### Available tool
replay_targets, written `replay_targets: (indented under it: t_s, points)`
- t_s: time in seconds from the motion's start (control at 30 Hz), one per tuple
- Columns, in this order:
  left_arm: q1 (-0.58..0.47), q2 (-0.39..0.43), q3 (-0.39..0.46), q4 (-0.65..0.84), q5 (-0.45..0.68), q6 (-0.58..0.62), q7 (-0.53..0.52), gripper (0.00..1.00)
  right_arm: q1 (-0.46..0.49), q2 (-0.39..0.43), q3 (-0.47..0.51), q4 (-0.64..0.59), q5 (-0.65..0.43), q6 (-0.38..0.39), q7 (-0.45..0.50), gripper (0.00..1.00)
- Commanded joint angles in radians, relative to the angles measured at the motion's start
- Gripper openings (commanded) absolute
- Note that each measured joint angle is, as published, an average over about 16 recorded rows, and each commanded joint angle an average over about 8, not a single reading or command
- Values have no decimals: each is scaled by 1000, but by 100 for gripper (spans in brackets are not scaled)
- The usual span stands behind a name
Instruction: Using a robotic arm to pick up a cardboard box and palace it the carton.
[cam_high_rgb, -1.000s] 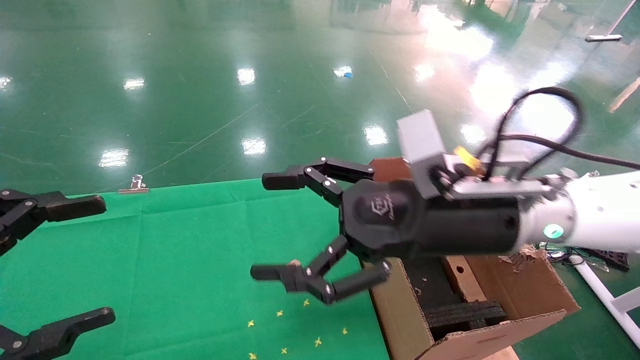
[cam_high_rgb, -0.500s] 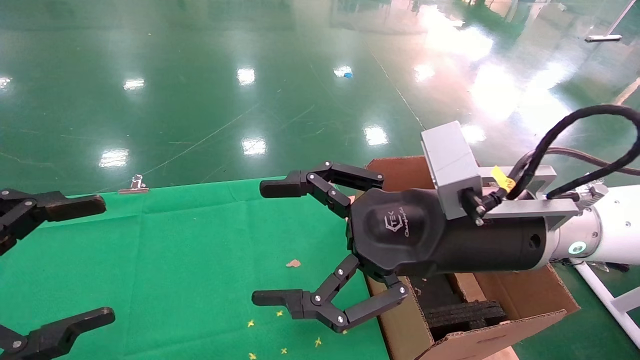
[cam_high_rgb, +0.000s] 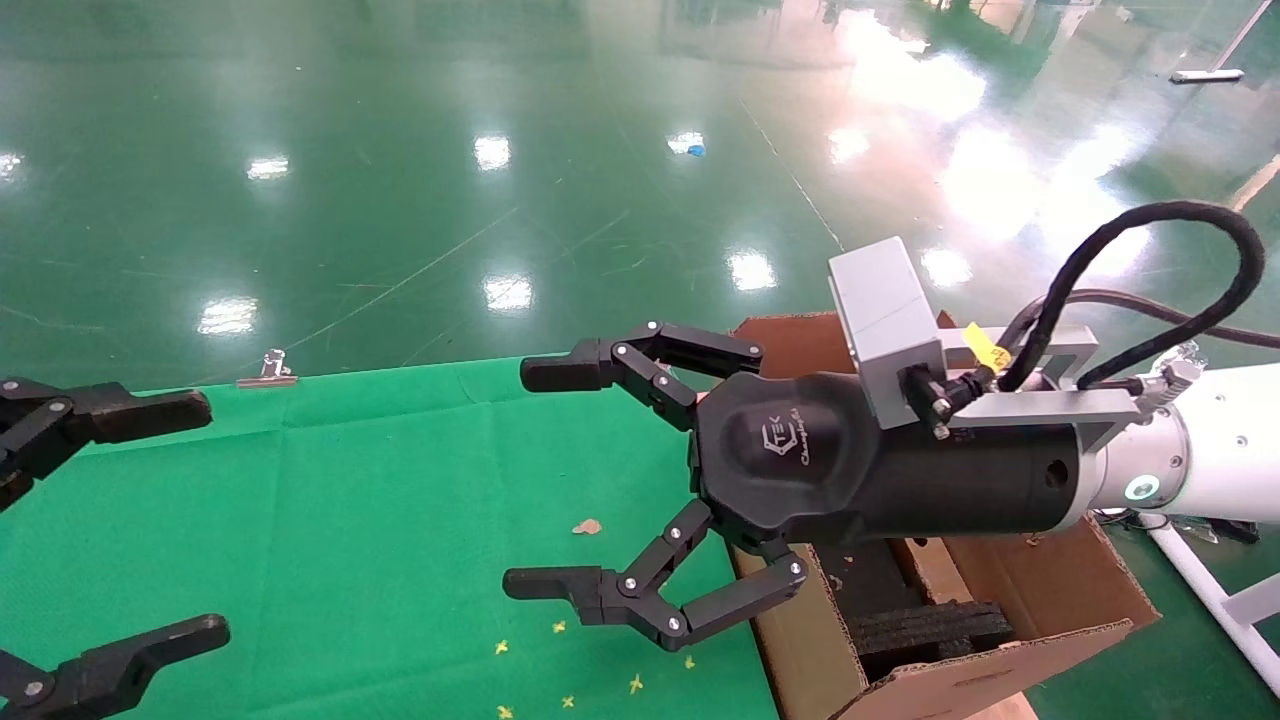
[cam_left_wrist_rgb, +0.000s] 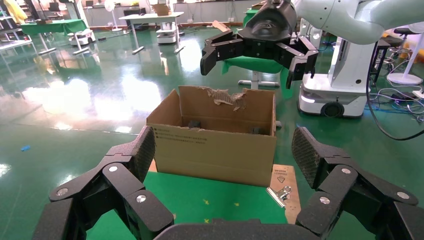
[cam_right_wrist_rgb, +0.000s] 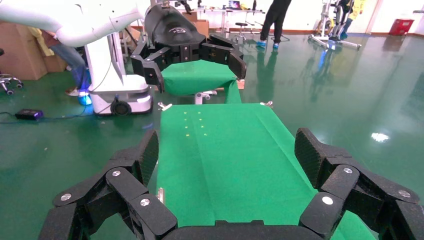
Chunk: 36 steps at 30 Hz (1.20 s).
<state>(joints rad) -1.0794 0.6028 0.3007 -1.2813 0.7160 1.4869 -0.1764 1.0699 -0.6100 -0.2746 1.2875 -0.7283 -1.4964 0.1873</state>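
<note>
1. We see the robotic arm (cam_high_rgb: 1200, 470) has moved only slightly at the right of the frame, its wrist now level rather than tilted.
2. Our right gripper (cam_high_rgb: 545, 480), spread wide, has risen slightly at centre frame.
3. A small brown scrap (cam_high_rgb: 587, 526) on the green cloth (cam_high_rgb: 350, 520), earlier hidden behind a finger, now lies exposed.

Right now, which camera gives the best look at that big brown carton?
The left wrist view: the carton stands whole, front wall and torn flap showing. The head view catches only part of it behind the right end effector. The right wrist view misses it.
</note>
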Motion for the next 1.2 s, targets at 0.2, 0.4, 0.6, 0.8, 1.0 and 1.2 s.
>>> replay_targets:
  t_s: [0.2,0.4,0.6,0.8,1.0,1.2]
  points:
    - [0,0,0,0,0,0,0,100,4,-1,-5,-4,-2,1,1,100]
    - [0,0,0,0,0,0,0,100,6,-1,-7,-6,-3,1,2,100]
    - [0,0,0,0,0,0,0,100,7,-2,-9,-7,-3,1,2,100]
    - [0,0,0,0,0,0,0,100,8,-2,-9,-7,-3,2,3,100]
    - [0,0,0,0,0,0,0,100,8,-2,-10,-8,-4,2,3,100]
    - [0,0,0,0,0,0,0,100,9,-2,-10,-8,-4,2,3,100]
